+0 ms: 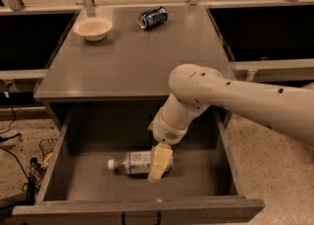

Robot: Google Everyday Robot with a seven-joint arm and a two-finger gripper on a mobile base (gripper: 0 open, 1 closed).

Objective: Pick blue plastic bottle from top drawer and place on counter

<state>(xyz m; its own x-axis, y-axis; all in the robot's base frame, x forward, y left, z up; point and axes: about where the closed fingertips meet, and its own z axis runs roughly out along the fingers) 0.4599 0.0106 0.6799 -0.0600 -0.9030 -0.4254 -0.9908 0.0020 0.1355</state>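
The blue plastic bottle (133, 162) lies on its side on the floor of the open top drawer (54, 170), white cap pointing left. My gripper (159, 162) hangs down from the cream arm into the drawer and sits right over the bottle's right end, covering that end. The bottle rests on the drawer floor. The dark grey counter (132, 62) is above and behind the drawer.
A pale bowl (93, 26) stands at the counter's back left and a dark blue soda can (152, 17) lies at its back middle. The drawer's front panel has a dark handle (141, 217). Cables and a wire basket (44, 150) lie on the floor at left.
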